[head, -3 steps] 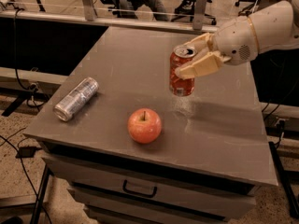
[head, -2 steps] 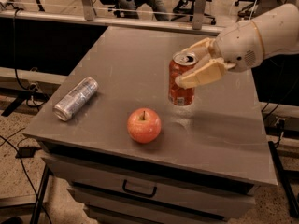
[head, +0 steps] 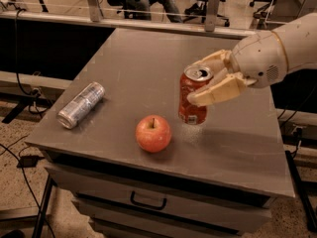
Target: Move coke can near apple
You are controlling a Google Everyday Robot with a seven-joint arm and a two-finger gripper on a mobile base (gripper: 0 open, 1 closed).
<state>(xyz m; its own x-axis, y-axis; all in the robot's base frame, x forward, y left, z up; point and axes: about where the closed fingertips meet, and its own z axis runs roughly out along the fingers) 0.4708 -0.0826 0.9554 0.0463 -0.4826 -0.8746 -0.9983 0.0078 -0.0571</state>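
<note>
Your end effector [head: 194, 84] is pinching the upright can [head: 192, 109] low over the table [head: 129, 58]. The apple [head: 153, 133] sits near, to the can's front-left.

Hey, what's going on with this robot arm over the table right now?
The robot's cream end effector is clamped around the upright red soda can, holding it close beside the round red apple on the grey metal table. A silver can lies on its side, far left.
</note>
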